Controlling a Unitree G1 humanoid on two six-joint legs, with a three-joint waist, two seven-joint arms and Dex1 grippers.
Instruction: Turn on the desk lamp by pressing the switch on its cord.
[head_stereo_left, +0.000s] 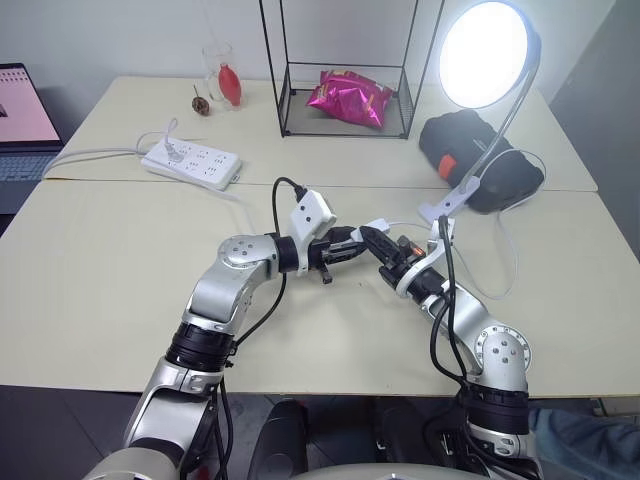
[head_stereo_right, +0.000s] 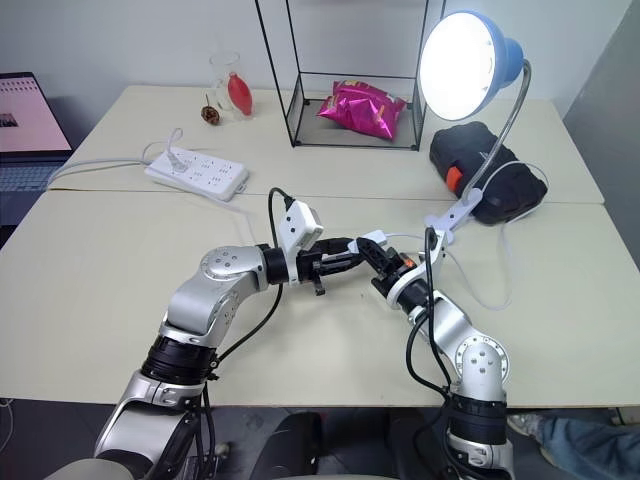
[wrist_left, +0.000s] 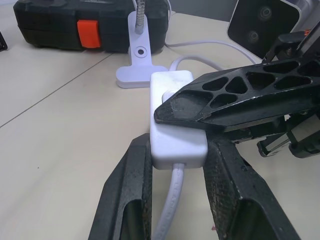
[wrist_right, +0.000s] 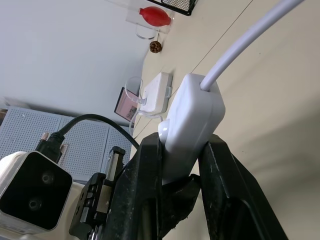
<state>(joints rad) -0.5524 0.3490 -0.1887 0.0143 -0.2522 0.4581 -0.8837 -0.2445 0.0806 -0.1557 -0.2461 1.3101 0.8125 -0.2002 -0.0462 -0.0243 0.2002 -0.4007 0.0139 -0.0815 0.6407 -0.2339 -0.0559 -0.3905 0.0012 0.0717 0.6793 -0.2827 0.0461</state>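
Lamp: I see the desk lamp (head_stereo_right: 462, 62) lit at the far right, its clip base resting on the tabletop (head_stereo_left: 120, 290).
Switch: the switch (wrist_left: 172, 117) sits mid-tabletop, between my two arms, with the cord (wrist_left: 172, 205) running out of both ends.
Left end effector (wrist_left: 176, 170): clenched on the switch body, one finger on each side.
Right end effector (wrist_right: 181, 165): clamped on the switch, one fingertip (wrist_left: 190, 107) lying over the rocker.
Progress: bulb glowing, so I judge the press done; only letting go remains.
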